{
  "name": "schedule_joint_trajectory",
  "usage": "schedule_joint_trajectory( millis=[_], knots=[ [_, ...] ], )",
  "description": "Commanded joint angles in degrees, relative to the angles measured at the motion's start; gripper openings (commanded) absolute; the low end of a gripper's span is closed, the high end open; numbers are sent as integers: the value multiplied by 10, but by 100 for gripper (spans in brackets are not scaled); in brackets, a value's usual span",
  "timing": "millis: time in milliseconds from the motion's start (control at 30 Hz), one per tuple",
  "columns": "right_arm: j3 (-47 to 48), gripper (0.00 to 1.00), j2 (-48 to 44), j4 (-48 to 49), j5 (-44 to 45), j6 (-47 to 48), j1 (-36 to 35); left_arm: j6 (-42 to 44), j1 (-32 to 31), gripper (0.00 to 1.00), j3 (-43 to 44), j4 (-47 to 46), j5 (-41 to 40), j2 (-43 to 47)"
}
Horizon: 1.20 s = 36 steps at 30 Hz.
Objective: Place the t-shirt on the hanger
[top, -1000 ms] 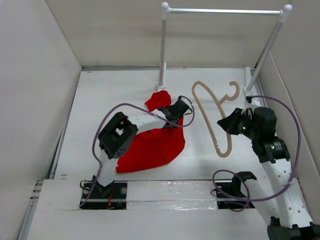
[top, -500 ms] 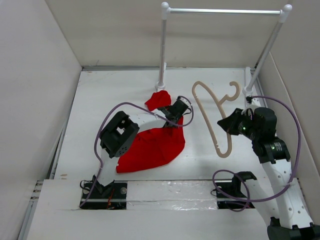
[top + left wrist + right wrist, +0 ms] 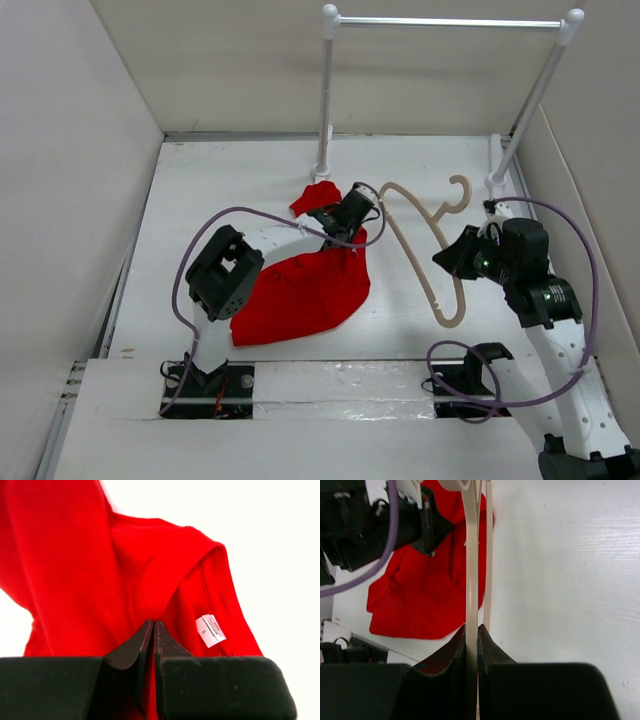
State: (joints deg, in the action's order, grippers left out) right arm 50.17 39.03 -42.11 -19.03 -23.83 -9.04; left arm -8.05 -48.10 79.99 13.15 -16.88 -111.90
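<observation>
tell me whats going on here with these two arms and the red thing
Two robot arms are working on getting a red t-shirt onto a pale hanger. The left pincer is shut on a fold of the shirt near the collar, and most of the cloth lies on the white table. The right pincer is clamped on the hanger, whose curved end sits close to the left pincer. The shirt is not on the hanger yet.

On the t-shirt (image 3: 75,570), a white tag (image 3: 210,630) reads "S"; red print above looks illegible.
</observation>
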Motion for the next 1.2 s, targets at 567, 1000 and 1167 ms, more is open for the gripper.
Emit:
schedule_joint_trajectory(
  millis=[567,1000,1167],
  knots=[
    [-31,0,-49,-33,-159,-23,-25,-64,56,0,69,58,109,90],
    [-111,0,34,232,-124,-88,-109,-128,46,0,42,68,207,169],
    [-108,0,72,340,42,-140,-207,-152,35,0,50,85,211,197]
  ],
)
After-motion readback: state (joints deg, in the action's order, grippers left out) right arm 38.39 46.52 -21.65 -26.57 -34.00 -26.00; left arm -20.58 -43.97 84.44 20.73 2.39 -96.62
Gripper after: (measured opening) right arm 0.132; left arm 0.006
